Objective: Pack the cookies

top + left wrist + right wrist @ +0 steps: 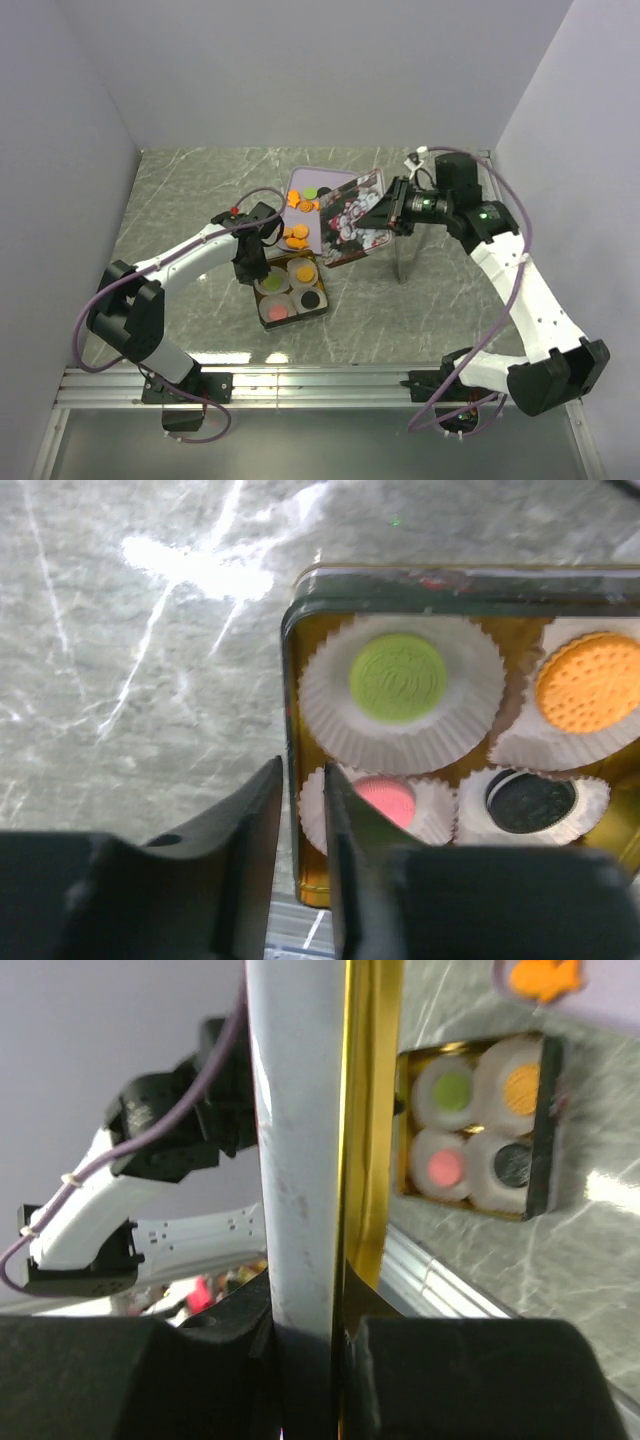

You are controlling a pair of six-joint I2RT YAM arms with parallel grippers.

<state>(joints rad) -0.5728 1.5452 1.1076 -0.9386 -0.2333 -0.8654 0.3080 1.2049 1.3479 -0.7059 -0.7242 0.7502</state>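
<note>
Right arm [522, 290] holds lid [350, 220] (jaws clamped); left arm [190, 252] is letting go of tin [291, 710].

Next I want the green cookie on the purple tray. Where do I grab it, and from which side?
Pinch the green cookie across its rim, coming straight down from above. It looks to lie flat on the purple tray, so only its thin edges offer a hold. Stay clear of the black cookie beside it.

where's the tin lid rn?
Top view, centre-right: the lid is clamped in the right gripper, over the purple tray's right side, beyond the open tin.
</note>
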